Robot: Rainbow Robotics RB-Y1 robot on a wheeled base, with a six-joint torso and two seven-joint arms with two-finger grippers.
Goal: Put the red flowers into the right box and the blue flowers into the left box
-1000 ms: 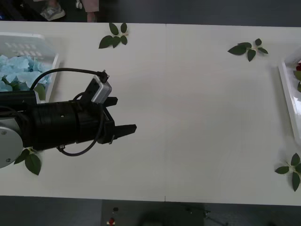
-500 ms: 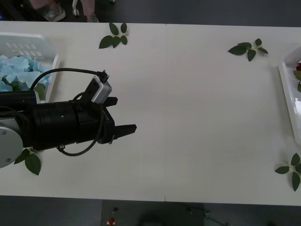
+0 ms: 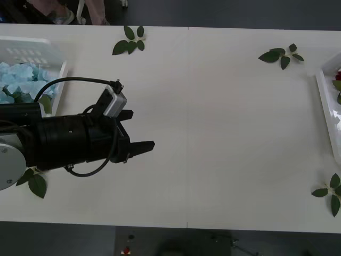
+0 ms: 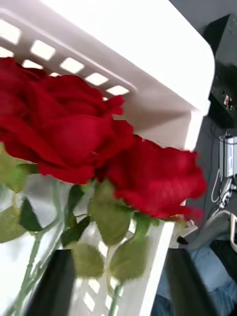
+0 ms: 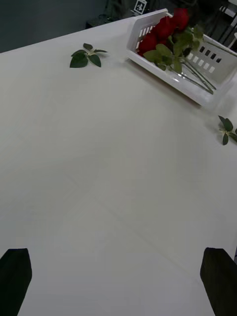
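The blue flowers (image 3: pixel 18 80) lie heaped in the left box (image 3: pixel 26 50) at the table's far left. My left gripper (image 3: pixel 137 129) hovers over the table just right of that box, pointing right, open and holding nothing. In the left wrist view the red flowers (image 5: pixel 165 29) lie in the right box (image 5: pixel 168 76) across the table. My right gripper (image 4: pixel 121 291) is right at that box's slotted wall (image 4: pixel 148 64), its dark fingers apart, with the red flowers (image 4: pixel 74 133) close in front and their stems and leaves between the fingers. The right box (image 3: pixel 323 98) is at the front view's right edge.
Loose green leaf sprigs lie on the white table: one at the back left (image 3: pixel 129 41), one at the back right (image 3: pixel 281 55), one at the front right (image 3: pixel 330 192) and one beneath my left arm (image 3: pixel 33 182). The table's front edge runs close below.
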